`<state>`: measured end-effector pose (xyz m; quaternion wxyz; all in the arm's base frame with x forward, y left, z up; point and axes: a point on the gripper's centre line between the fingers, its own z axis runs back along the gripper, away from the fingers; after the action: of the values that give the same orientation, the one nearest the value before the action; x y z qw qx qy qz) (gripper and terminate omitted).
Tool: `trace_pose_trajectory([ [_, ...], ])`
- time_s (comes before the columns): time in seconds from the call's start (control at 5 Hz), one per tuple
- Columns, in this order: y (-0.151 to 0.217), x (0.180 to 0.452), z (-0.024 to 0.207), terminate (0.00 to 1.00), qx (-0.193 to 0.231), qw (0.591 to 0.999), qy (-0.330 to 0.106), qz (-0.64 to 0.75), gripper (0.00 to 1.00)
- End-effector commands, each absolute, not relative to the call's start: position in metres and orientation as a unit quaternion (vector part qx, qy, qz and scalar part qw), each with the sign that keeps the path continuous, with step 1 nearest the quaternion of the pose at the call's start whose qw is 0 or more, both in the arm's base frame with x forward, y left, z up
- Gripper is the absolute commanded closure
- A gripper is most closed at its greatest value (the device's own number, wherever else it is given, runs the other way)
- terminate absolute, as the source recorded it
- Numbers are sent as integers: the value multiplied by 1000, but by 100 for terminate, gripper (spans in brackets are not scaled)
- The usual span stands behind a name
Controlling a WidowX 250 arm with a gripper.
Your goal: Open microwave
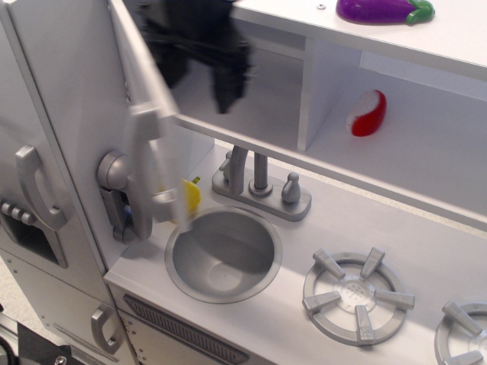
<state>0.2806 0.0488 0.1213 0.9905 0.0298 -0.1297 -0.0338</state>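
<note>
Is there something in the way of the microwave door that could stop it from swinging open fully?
Nothing visible blocks it. The microwave door is swung wide, blurred, its handle in front of the wall phone and the yellow toy. Contact cannot be judged. The gripper, blurred, is in front of the compartment.

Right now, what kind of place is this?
It looks like a toy kitchen: a round sink with a faucet, stove burners, and a microwave door swung open by the blurred gripper.
</note>
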Motion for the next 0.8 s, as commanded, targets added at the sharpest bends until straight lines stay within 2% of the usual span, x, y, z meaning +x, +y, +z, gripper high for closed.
trace_pose_trajectory([
  [0.0, 94, 257, 129, 0, 61, 986, -146, -53, 0],
  [0.2, 98, 252, 134, 0, 54, 986, -142, -63, 0],
  [0.6, 95, 263, 179, 0, 14, 986, -158, -40, 0],
])
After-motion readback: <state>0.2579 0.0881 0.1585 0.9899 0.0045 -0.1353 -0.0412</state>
